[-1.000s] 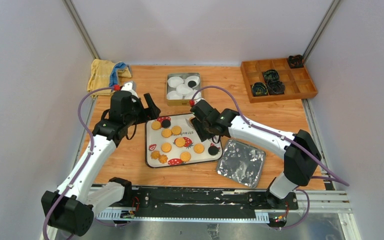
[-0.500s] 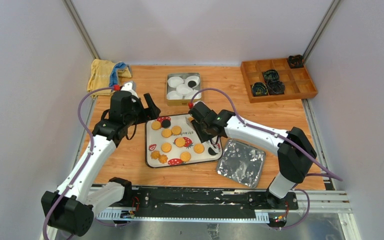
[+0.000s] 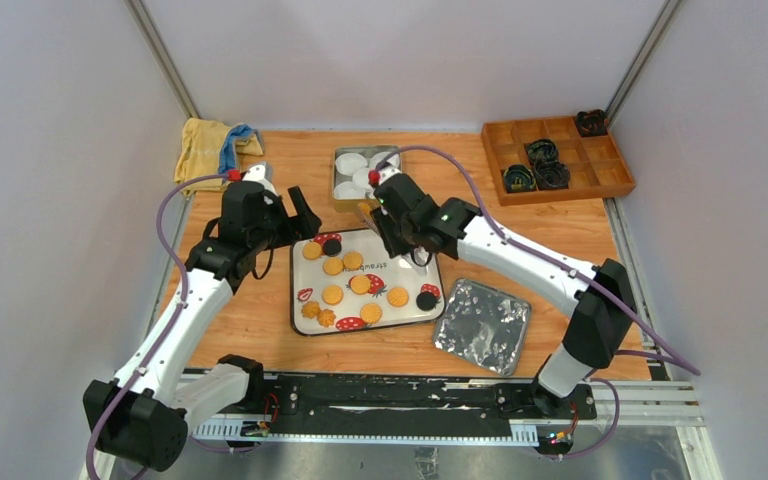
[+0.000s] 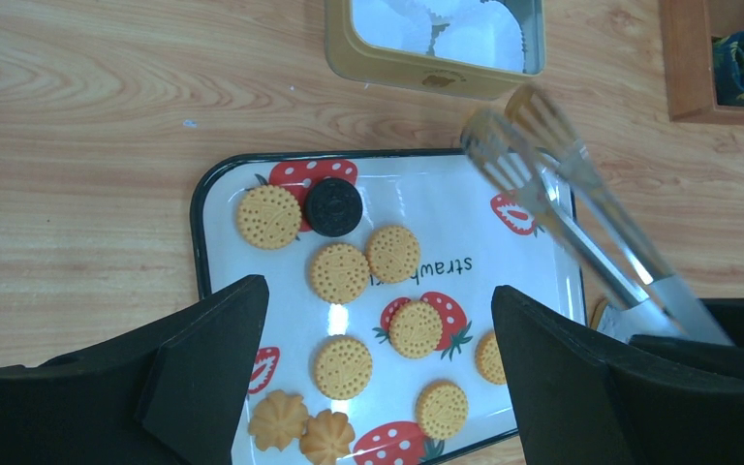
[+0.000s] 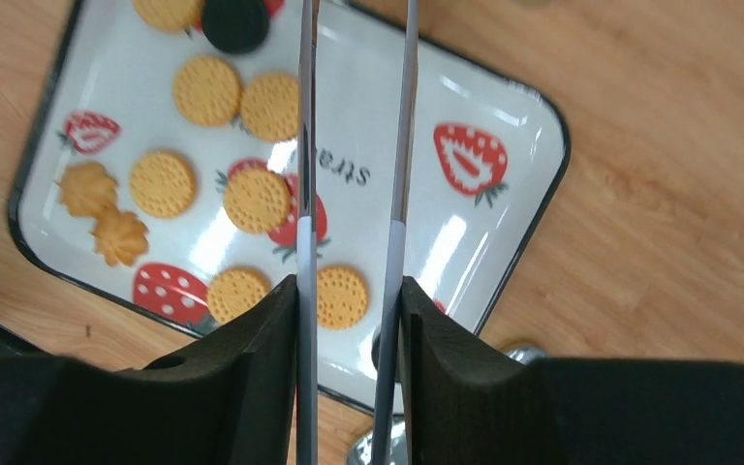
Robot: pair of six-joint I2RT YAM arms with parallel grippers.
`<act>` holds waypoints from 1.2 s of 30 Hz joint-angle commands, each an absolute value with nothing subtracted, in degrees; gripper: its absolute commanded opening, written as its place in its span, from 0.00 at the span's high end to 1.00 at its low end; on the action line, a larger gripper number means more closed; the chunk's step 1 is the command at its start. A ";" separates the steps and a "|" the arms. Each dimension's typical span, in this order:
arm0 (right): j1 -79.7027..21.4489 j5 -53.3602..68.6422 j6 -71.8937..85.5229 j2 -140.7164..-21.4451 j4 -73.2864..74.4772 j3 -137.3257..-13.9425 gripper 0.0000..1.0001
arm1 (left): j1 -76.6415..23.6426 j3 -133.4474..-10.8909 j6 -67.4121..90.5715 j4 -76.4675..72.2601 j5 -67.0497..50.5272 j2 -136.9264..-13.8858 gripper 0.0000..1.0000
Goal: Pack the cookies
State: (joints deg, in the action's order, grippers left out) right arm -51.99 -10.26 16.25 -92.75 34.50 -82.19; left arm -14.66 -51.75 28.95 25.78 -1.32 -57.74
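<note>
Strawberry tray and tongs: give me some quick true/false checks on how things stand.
1. The right tool grips metal tongs. True.
2. The left tool is shut on a cookie. False: it is open and empty.
3. Flower-shaped cookies lie on the strawberry tray. True.
4. The tin shows golden cookies. False: white paper cups show in it.
5. The foil sheet lies left of the tray. False: right of it.

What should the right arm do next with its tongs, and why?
Probably bring the tongs over the tin and lower the cookie into it: the tong tips already hold a golden cookie beside the tin.
</note>
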 commanded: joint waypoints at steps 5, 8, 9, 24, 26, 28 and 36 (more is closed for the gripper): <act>-46.56 -11.27 10.14 -103.63 33.84 -102.09 0.81 | -14.68 -54.23 28.56 24.74 -1.42 -60.12 0.08; -44.04 -8.84 9.11 -110.06 33.93 -109.64 0.81 | -14.68 -54.23 28.36 24.82 -1.00 -60.05 0.08; -43.43 -7.96 8.87 -112.07 34.00 -112.03 0.81 | -14.68 -54.23 28.26 25.02 -0.74 -59.91 0.08; -40.37 -3.89 7.12 -129.42 34.98 -129.52 0.82 | -14.68 -54.84 26.74 27.96 2.43 -57.90 0.08; -40.29 -4.03 7.10 -130.19 34.94 -129.93 0.82 | -14.68 -54.84 26.57 28.42 2.68 -57.53 0.08; -40.16 -4.44 7.05 -130.94 34.95 -130.29 0.82 | -14.68 -54.84 26.46 28.85 2.87 -56.99 0.08; -38.78 -3.26 7.16 -134.02 34.72 -131.60 0.81 | -14.68 -54.80 26.18 29.60 3.25 -56.09 0.08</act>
